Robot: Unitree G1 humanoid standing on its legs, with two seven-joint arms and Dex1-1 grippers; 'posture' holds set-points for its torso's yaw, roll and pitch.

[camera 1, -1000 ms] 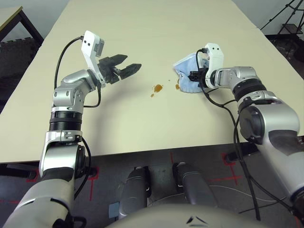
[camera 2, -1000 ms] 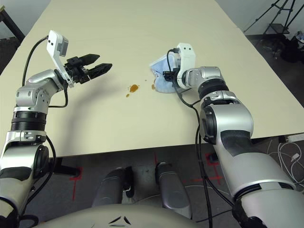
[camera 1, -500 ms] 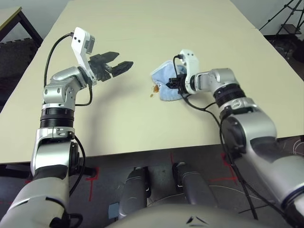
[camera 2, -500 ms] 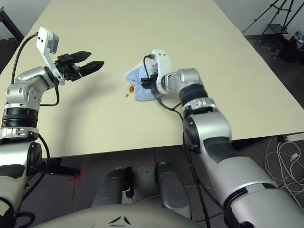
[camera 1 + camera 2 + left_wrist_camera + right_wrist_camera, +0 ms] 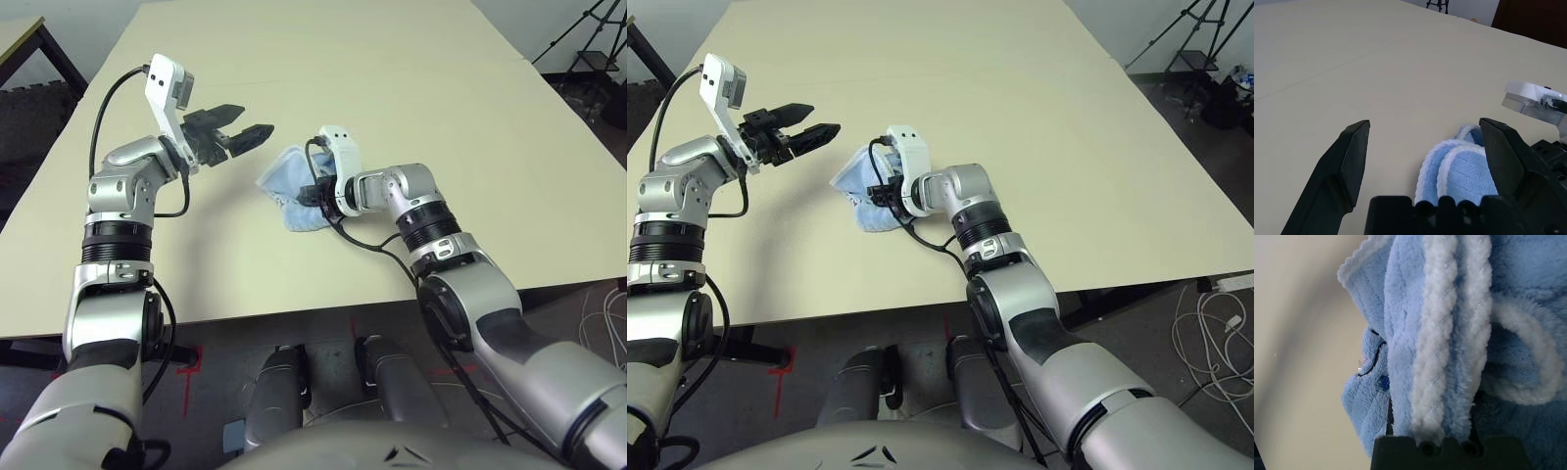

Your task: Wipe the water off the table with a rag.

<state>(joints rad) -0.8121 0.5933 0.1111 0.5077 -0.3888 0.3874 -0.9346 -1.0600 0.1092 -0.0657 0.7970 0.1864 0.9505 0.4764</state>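
The light-blue rag (image 5: 286,184) lies bunched on the beige table (image 5: 411,78), left of its middle. My right gripper (image 5: 312,193) is shut on the rag's right side and presses it onto the tabletop. In the right wrist view the rag (image 5: 1449,333) has a white edge and a small dark printed mark. The water is hidden; no brown drops show on the table around the rag. My left gripper (image 5: 257,134) hovers open just left of and above the rag, with nothing in it. In the left wrist view the rag (image 5: 1464,171) lies beyond the open left gripper (image 5: 1425,125).
A dark-framed side table (image 5: 29,39) stands off the far left corner. A black tripod (image 5: 588,39) stands on the floor at the far right. White cables (image 5: 1215,313) lie on the floor to the right. The table's front edge (image 5: 294,318) runs below both arms.
My right gripper has dragged the rag leftward across the table, over the spot where the brown drops lay; they no longer show. My left gripper drew back slightly left.
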